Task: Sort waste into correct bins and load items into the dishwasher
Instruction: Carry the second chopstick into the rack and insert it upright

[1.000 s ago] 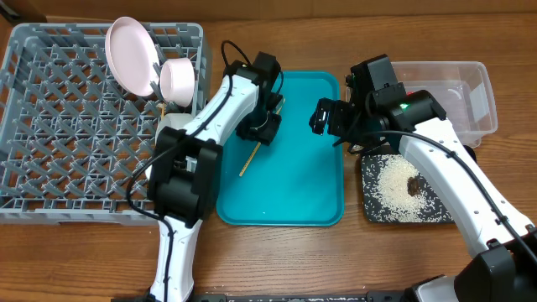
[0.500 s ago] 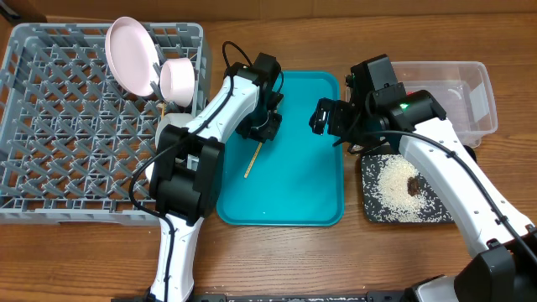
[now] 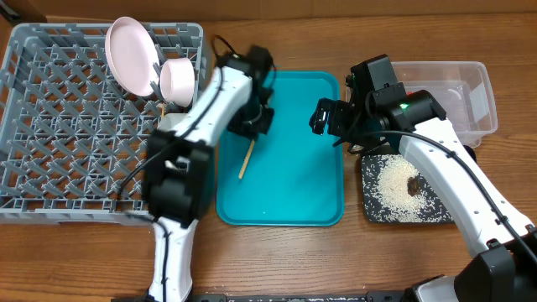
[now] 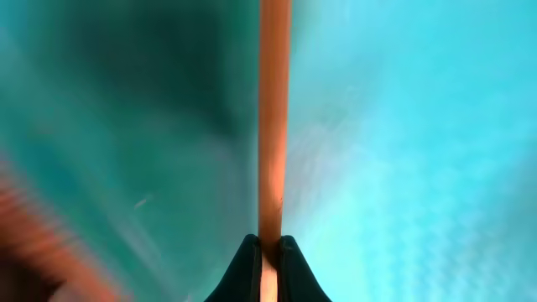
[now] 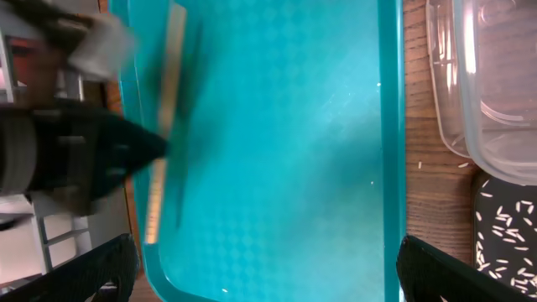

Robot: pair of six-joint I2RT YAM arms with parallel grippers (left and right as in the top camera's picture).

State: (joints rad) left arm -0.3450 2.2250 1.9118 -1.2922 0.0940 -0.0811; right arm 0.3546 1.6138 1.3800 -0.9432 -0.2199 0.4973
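My left gripper (image 3: 256,124) is shut on a wooden chopstick (image 3: 246,159) over the left part of the teal tray (image 3: 294,197). In the left wrist view the chopstick (image 4: 272,117) runs straight out from between my fingertips (image 4: 248,267); it also shows in the right wrist view (image 5: 164,126). My right gripper (image 3: 323,117) is open and empty above the tray's right part. A pink plate (image 3: 132,55) and a pink cup (image 3: 178,80) stand in the grey dish rack (image 3: 59,126). The black tray (image 3: 436,211) holds rice and a brown scrap (image 3: 413,185). The clear tub (image 3: 470,109) is at the far right.
The rack fills the left side of the table. The teal tray lies in the middle. The clear tub (image 5: 495,92) and the black tray's corner (image 5: 512,226) sit just right of the teal tray's rim. A few rice grains lie on the wood between them.
My left arm has swung to the left and lifted with the chopstick, which shifted left toward the tray's edge. The right arm has not moved.
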